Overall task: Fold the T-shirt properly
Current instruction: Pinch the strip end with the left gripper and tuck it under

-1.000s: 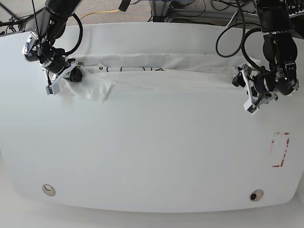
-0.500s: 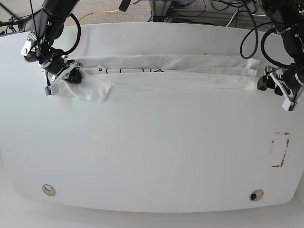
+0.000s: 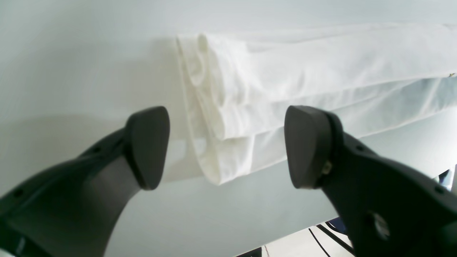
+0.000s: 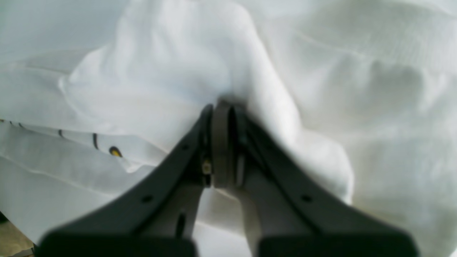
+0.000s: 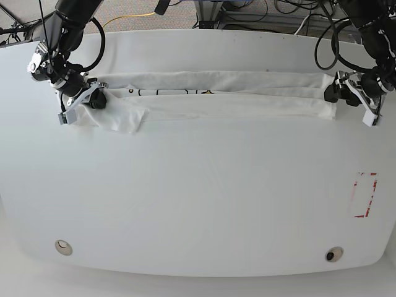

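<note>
Back in from the desk point(image 5: 198, 204) edge swings the left gripper point(image 3: 225, 150), jaws spread wide and empty, straddling the folded end of the T-shirt point(image 5: 216, 96), a long band across the far side. Right gripper point(image 4: 221, 110) stays clamped on bunched cloth.

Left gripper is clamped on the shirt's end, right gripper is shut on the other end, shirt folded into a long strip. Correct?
Not quite. The left gripper is open: the left wrist view shows its jaws apart, straddling the end of the T-shirt without pinching it. The right gripper is shut on the fabric, and the shirt does lie in a long strip.
</note>
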